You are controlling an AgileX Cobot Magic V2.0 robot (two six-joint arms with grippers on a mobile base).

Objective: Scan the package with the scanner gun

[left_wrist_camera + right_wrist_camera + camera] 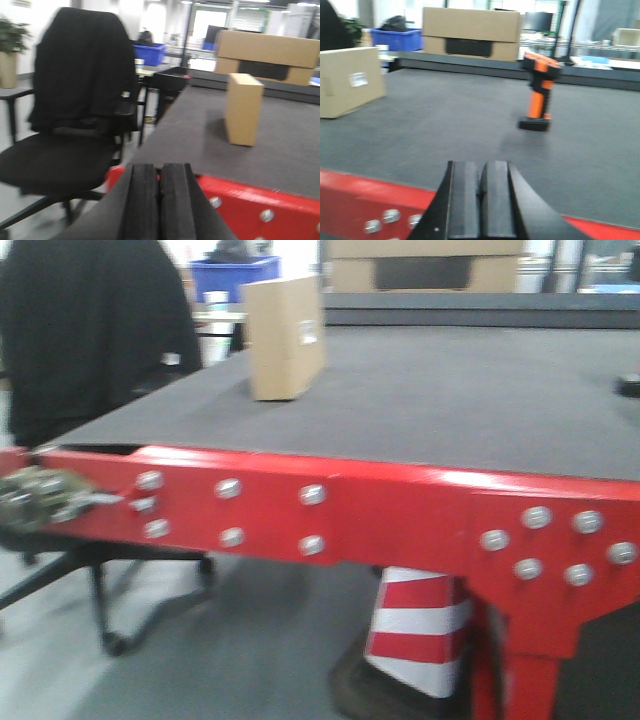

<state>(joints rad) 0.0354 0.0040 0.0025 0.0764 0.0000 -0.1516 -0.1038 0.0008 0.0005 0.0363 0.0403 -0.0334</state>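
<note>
The left fingers are pressed together and empty, short of the bench's red edge. The cardboard package stands upright well ahead, to their right; it looks light and rigid. The right fingers are also closed on nothing. The orange scanner gun stands on its base well beyond them, slightly right. It is hard plastic, likely tippy, and best gripped around the handle.

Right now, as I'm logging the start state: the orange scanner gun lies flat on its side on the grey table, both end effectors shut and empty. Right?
Not quite. The scanner gun stands upright on its base on the grey table, as the right wrist view shows. The left end effector and right end effector are indeed shut and empty.
</note>
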